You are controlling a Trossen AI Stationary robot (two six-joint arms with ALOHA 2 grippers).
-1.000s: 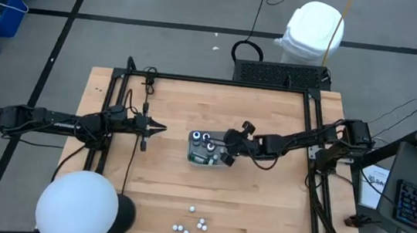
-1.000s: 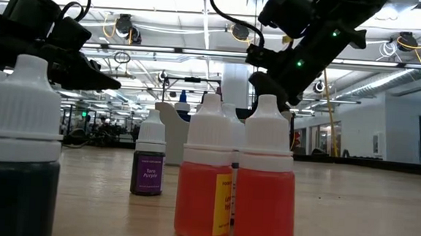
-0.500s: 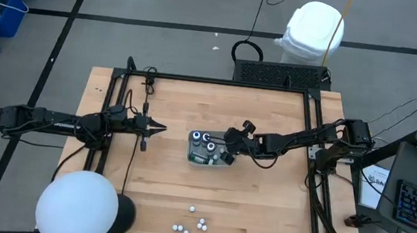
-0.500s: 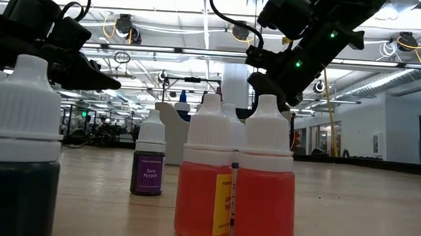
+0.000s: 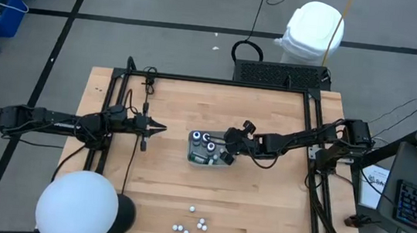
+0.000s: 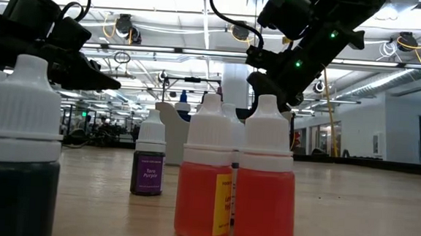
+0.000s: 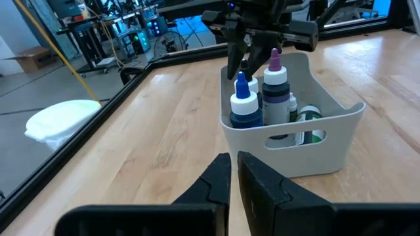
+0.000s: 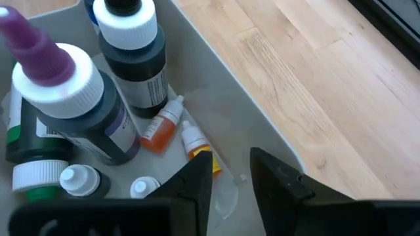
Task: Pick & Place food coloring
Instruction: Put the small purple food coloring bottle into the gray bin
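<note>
From above, the right gripper (image 5: 226, 156) hangs over the tray (image 5: 191, 158) mid-desk; loose bottles (image 5: 192, 224) wait near the front edge. The right wrist view shows its jaws slightly parted and empty above small orange bottles (image 8: 164, 128) in the tray, likely a drop. Next: fetch another. The left gripper (image 7: 231, 172), jaws together, idles beside the tray.

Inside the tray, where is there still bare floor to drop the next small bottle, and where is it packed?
Inside the tray, bare floor shows along the wall under the right pincer, beside two small orange bottles lying flat. The opposite end is packed with the big dark bottles. Outside, bare wood lies between the tray and the loose bottles.
</note>
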